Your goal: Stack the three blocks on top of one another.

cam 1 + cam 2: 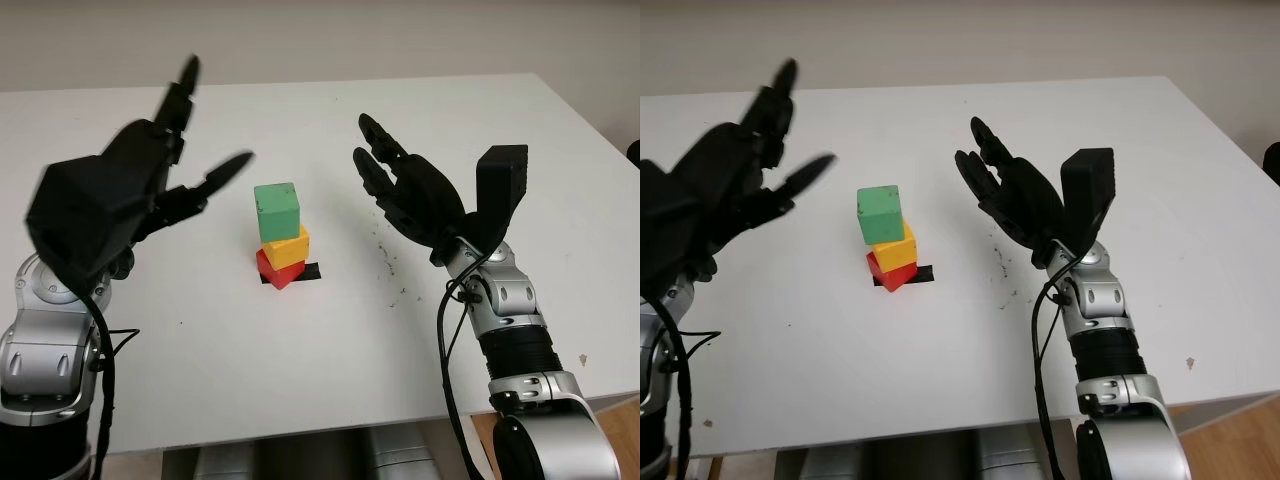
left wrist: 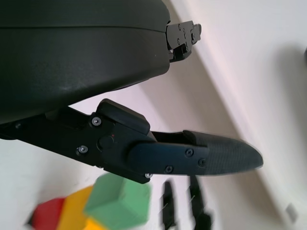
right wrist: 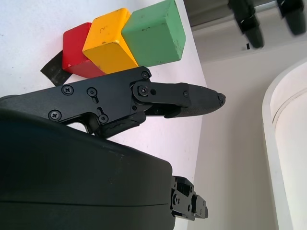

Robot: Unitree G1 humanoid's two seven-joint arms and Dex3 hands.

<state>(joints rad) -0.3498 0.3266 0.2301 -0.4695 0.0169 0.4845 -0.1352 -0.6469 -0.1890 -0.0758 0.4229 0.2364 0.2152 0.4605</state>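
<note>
Left eye view: stack (image 1: pixel 280 235) stands complete on the worktop (image 1: pixel 420 130).
Left robot hand (image 1: pixel 175 170) and right robot hand (image 1: pixel 405 190), both released, flank it; withdraw outward, never brushing it.

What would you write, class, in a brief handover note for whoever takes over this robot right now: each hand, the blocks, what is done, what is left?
Left hand: open, raised left of the stack, holding nothing.
Right hand: open, raised right of the stack, holding nothing.
Blocks: red block at the bottom on a black mark on the table, yellow block on it, green block on top.
Done: all three stacked, though not squarely aligned.
Left: probably nothing; just keep both hands clear of the stack.
</note>
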